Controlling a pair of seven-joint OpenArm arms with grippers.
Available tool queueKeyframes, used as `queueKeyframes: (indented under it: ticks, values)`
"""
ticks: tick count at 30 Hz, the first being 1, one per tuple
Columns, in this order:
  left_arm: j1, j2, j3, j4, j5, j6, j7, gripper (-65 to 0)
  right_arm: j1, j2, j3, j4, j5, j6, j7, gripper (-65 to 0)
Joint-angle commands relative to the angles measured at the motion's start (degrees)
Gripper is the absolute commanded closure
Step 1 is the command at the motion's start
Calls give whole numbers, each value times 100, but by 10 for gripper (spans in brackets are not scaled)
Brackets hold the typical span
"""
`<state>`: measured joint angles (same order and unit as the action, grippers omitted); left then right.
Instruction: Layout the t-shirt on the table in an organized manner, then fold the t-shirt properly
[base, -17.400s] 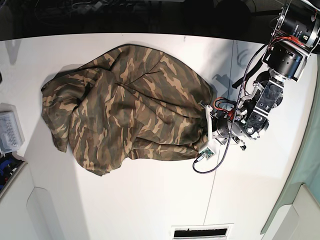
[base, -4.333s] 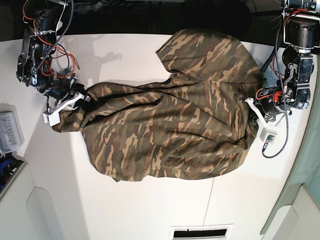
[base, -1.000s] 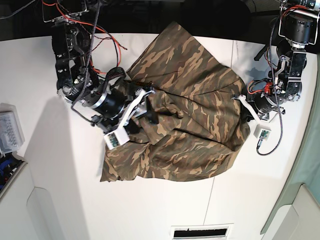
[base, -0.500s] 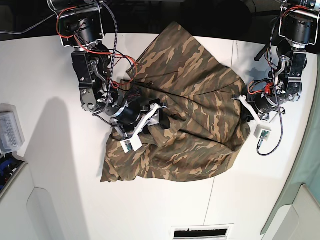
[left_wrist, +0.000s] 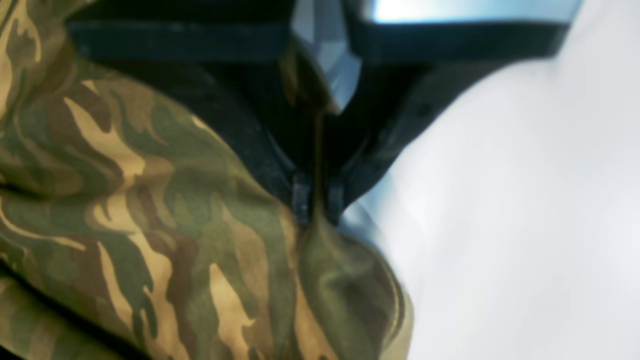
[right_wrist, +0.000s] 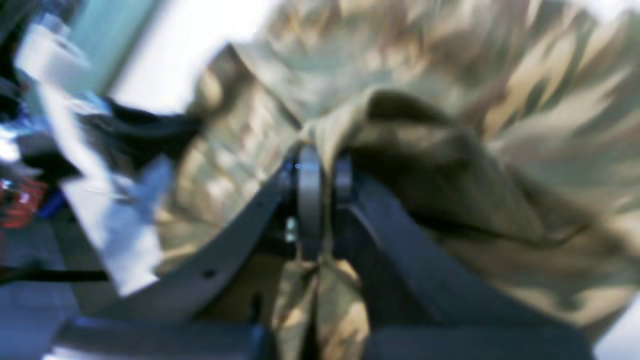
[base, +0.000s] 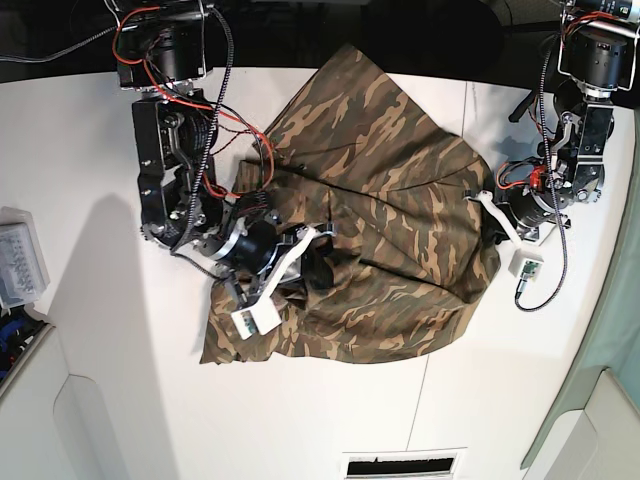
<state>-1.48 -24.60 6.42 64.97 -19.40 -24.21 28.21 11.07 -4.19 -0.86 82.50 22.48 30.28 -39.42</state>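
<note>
The camouflage t-shirt (base: 375, 215) lies bunched and skewed across the middle of the white bench (base: 100, 380), one corner reaching the far edge and the near hem running roughly straight, so it is not yet laid out flat. The left gripper (left_wrist: 315, 202) is clenched on a pinch of cloth at the shirt's edge, on the right in the base view; its wrist view shows the fabric drawn up between the closed jaws, with bare bench just beside. The right gripper (right_wrist: 320, 175) sits over the middle of the garment, and its blurred wrist view shows a ridge of cloth pulled up between its nearly closed jaws, so it reads as grasping the t-shirt too. The shirt looks light, soft and limp: it drapes into deep folds, holds no shape of its own, and will sag and drag wherever it is not supported. It is not fragile and, being woven cloth on a matte surface, is likely to cling a little rather than slide freely. A mid-panel pinch probably gathers several layers and lifts a tent instead of spreading the garment. Better holds, in my judgement, are the hem corners or the shoulder seams, taken well apart by the two grippers so the cloth can be tensioned between them and lowered flat before any fold is made.
</note>
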Motion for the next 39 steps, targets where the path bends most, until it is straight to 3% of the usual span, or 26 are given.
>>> queueKeyframes:
  ticks: [1, 3, 8, 15, 20, 24, 27, 29, 35, 39]
  values:
    - [164, -35, 76, -238, 483, 103, 881, 0, 31, -22, 111, 468, 216, 44, -28, 0]
    - [164, -79, 74, -291, 555, 103, 815, 0, -168, 98, 299, 1167, 365, 44, -295, 0]
    - [160, -389, 76, -393, 704, 103, 560, 0, -994, 804, 916, 2280, 837, 42, -323, 0]
    - [109, -820, 74, -450, 793, 98, 393, 0, -1751, 1408, 2728, 3034, 1410, 107, -330, 0]
    - [26, -824, 76, -450, 787, 76, 334, 0, -2009, 1639, 3567, 3021, 1397, 105, -332, 0]
    - [-28, -785, 76, -450, 778, -118, 280, 0, -2345, 1639, 3554, 2778, 1416, 101, -481, 0]
    - [-120, -756, 103, -450, 658, -245, 280, 0, -2494, 1606, 3344, 2354, 1416, 50, -450, -251]
    - [-149, -765, 162, -450, 656, -243, 282, 0, -2511, 1539, 3285, 2085, 1419, 35, -450, -328]
    - [-153, -767, 302, -450, 656, -243, 328, 0, -2426, 1445, 3307, 1853, 1502, -55, 81, -328]
    - [-155, -767, 302, -450, 627, -247, 326, 0, -2061, 1447, 3303, 1821, 1198, -190, 245, -327]
